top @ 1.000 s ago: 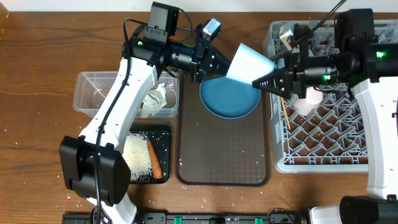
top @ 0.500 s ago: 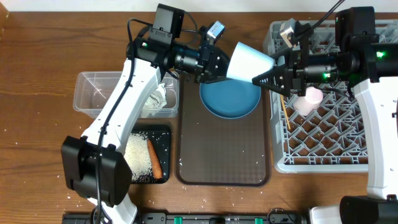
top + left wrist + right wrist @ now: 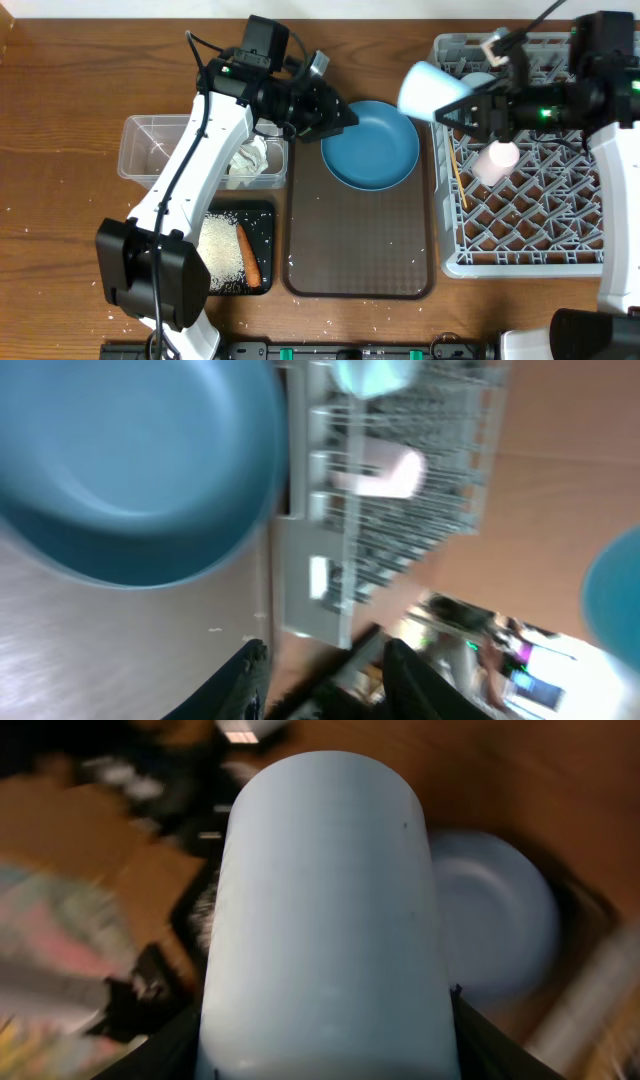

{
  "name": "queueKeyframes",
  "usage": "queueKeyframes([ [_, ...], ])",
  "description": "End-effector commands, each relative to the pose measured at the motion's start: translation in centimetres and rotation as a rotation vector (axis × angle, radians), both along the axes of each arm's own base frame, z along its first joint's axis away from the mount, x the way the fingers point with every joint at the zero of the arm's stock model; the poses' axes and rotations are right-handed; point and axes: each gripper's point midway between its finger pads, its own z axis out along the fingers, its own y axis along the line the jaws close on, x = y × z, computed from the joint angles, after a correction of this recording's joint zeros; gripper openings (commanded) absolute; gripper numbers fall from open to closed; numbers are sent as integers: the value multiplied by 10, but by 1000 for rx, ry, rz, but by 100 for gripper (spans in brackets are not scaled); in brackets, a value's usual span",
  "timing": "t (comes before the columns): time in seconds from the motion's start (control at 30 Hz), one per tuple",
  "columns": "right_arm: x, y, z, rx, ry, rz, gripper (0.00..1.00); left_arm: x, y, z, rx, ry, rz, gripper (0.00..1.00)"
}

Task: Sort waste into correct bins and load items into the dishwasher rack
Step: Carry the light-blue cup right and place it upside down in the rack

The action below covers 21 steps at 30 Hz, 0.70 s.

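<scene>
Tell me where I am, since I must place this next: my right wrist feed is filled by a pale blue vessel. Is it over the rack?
Observer: The light-blue cup in the right gripper hangs over the dishwasher rack's left edge, toward the far corner.
Operator: Anything in the rack nearby?
Observer: A pink cup lies in it, just on the near side of your gripper.
Operator: And the left arm?
Observer: The left gripper is open and empty beside the dark-blue plate's left rim.

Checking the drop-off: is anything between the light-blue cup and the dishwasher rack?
Nothing visible. The light-blue cup, held by the right end effector, hangs over the dishwasher rack's left edge; a pink cup lies just inside.
</scene>
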Motion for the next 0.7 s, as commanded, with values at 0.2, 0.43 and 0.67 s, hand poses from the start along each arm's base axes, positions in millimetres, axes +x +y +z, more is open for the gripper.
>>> queueKeyframes([
  [0.2, -43, -100, -31, -452, 281, -508, 39, 3, 45, -37, 323, -8, 93, 40],
  [0.43, -89, -123, -47, -608, 490, -608, 38, -7, 49, -42, 360, 31, 85, 40],
  [0.67, -103, -127, -68, -641, 586, -632, 35, -11, 51, -50, 450, 14, 80, 41],
])
